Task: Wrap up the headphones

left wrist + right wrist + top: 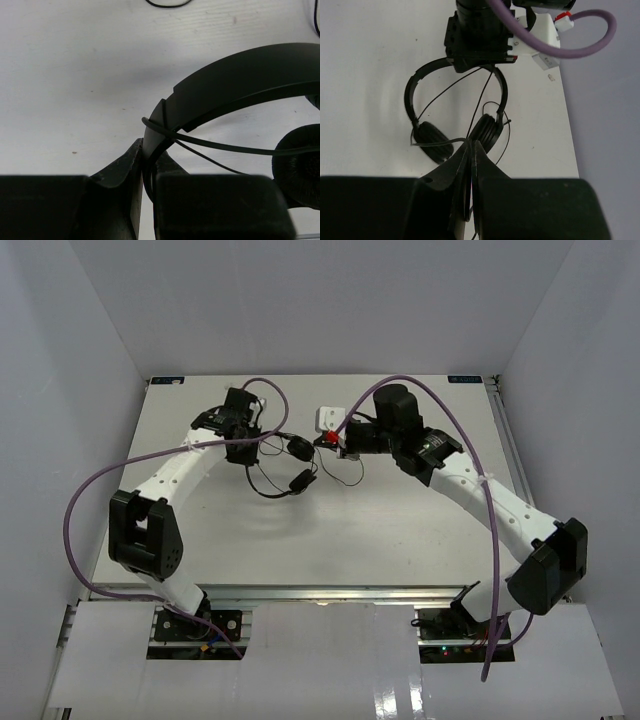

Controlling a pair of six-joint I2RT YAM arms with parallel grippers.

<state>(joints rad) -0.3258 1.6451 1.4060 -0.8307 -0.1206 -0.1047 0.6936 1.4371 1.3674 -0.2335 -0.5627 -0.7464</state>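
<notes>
The headphones [298, 448] lie just past the middle of the table [400, 540], toward 11 o'clock. They look light and will likely skid or lift if tugged.

The thin cord [265, 487] sags in a loose loop on the 3 o'clock side. It is limp and springy, so it probably tangles easily and needs steady tension to wind neatly. It is best taken by a pinch, as the right gripper [471, 147] does now, with its jaws pressed together on the cord.

Beside the cord are the two soft padded earcups [432, 141], which would squash and make a poor grip. The curved headband [240, 80] is the stiff part and the sound place to hold. The left gripper [149, 155] is clamped on it at the 9 o'clock end, with one strand of cord already lying across the band.

The arms' thick purple cables [85, 490] arch above both sides and could snag a wide swing. The two grippers sit near each other, so winding room is tight. A small white part [328, 418] with a red spot sits at 12 o'clock, just beside the right gripper.
</notes>
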